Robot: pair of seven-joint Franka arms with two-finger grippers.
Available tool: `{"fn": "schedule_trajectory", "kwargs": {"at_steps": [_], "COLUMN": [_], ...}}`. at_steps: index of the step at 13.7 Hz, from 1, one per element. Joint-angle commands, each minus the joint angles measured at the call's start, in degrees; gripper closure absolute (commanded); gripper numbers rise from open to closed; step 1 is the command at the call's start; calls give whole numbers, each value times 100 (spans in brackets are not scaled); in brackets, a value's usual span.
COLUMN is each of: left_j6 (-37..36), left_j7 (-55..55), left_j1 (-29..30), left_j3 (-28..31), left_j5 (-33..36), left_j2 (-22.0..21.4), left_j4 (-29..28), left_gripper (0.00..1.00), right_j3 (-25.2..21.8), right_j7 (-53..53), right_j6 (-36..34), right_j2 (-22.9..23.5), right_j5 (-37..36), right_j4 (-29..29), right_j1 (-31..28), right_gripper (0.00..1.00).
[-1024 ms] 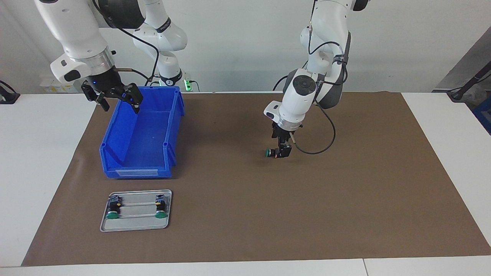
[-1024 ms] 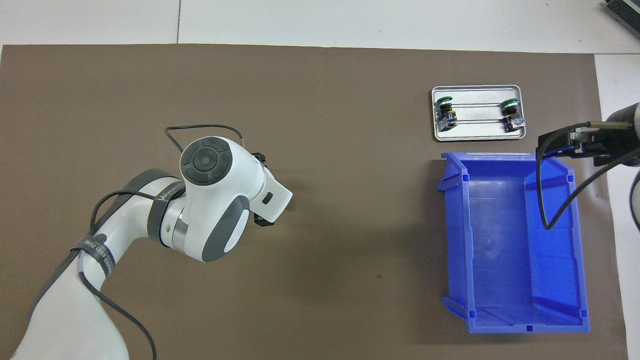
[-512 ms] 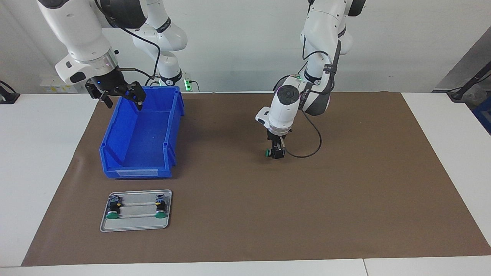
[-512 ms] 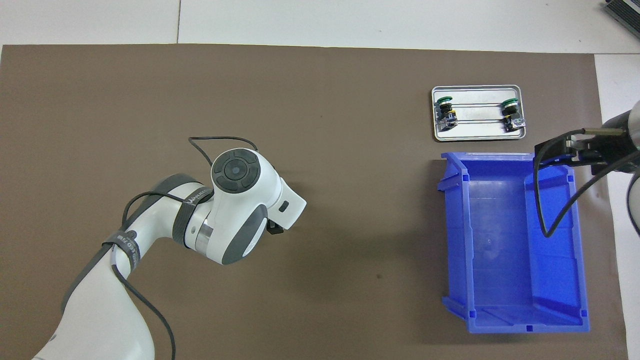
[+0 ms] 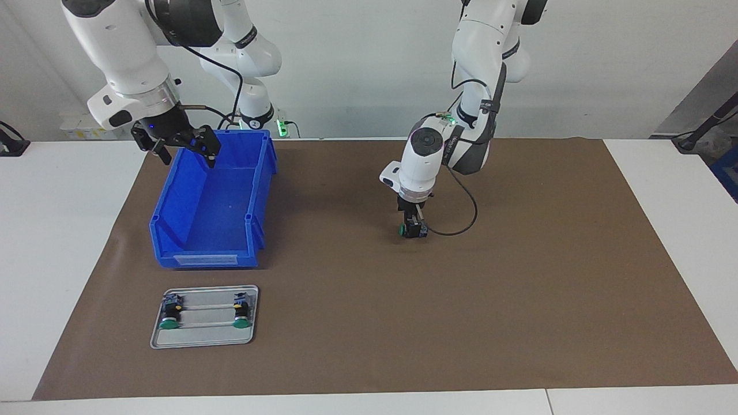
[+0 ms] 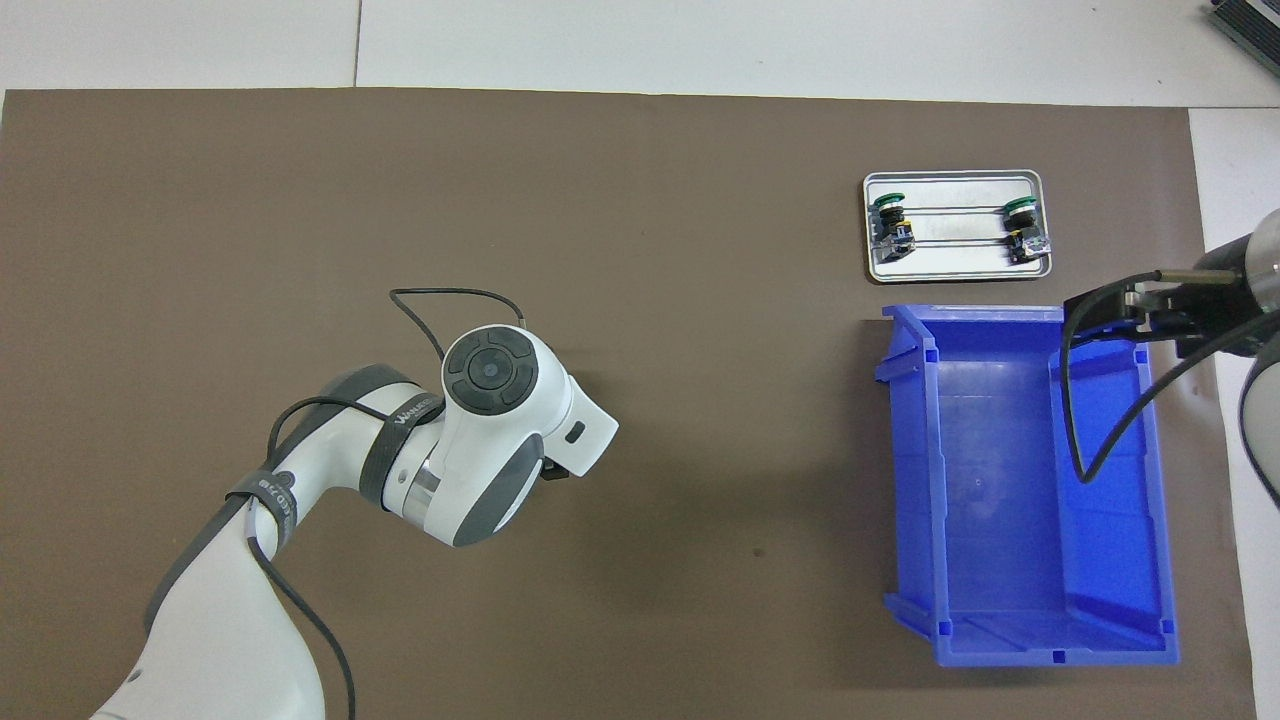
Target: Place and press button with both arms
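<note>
Right now my left hand (image 5: 413, 229) sits low at the middle of the facing frame, pointing straight down with the button (image 5: 407, 230) between its open fingers, green cap turned toward the right arm's end. I can't tell whether the button touches the brown mat (image 5: 519, 288) or is just above it. From overhead the wrist hides both hand and button; only a black corner of the hand (image 6: 552, 470) peeks out beneath the white housing, left of center.

My right hand (image 5: 183, 148) is up at the upper left of the facing frame, over the end of the blue bin (image 5: 262, 190) farthest from the robots, fingers spread and gripping nothing. Overhead it shows at the right edge (image 6: 1135, 312), above the bin's rim (image 6: 1155, 480).

In the lower left of the facing frame, farther from the robots than the bin and just beside it, lies a metal tray (image 5: 204, 340) with two more buttons (image 5: 168, 314) (image 5: 241, 313) lying on their sides, one at each end, green caps turned away from the robots. Overhead, the tray (image 6: 955, 268) is at upper right. White surface (image 5: 63, 242) borders the mat.
</note>
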Motion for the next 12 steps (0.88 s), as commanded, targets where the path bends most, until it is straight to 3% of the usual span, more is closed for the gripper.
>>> {"fn": "schedule_trajectory", "kwargs": {"at_steps": [1, 12], "left_j6": [369, 659], "left_j7": [-186, -204], "left_j1": [-156, -165], "left_j3": [100, 100], "left_j5": [105, 114], "left_j2": [-2, 42], "left_j4": [-190, -287], "left_gripper": [0, 6], "right_j3": [53, 53], "right_j7": [-101, -110], "right_j6": [100, 100], "right_j2": [-179, -179], "right_j5": [91, 91], "right_j4": [-210, -210], "right_j1": [-75, -14], "right_gripper": [0, 0]}}
